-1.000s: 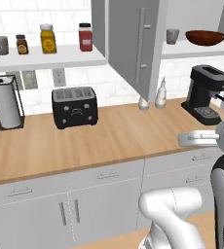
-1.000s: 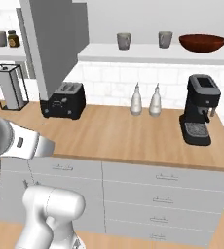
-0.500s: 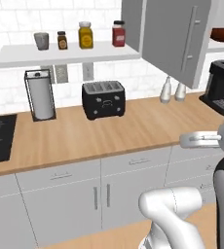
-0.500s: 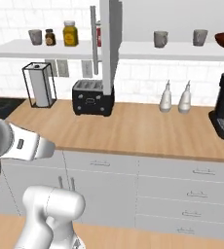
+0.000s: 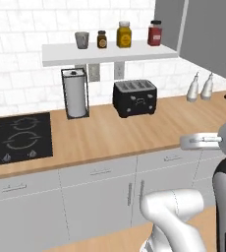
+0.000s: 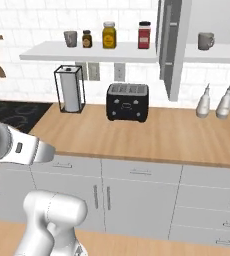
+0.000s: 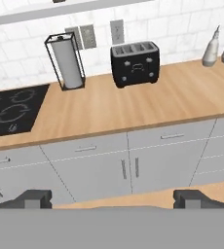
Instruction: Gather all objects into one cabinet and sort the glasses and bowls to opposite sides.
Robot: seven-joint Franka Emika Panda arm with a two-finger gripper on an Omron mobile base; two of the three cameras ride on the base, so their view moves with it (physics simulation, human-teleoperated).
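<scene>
While the gripper (image 7: 112, 198) hung wide open and empty before the counter (image 7: 133, 107), one grey mug (image 5: 81, 40) stood on the white shelf (image 5: 105, 52) beside the jars. It looked light, rigid and breakable, probably best pinched across its rim.

One small grey mug (image 5: 81, 40) stands upright at the left end of the white tiled shelf, just left of the jars — also seen in the right base view (image 6: 70, 38). A second grey mug (image 6: 205, 41) sits upright on the cabinet's white shelf board (image 6: 212, 52), right of the open grey door (image 6: 171, 47).
</scene>
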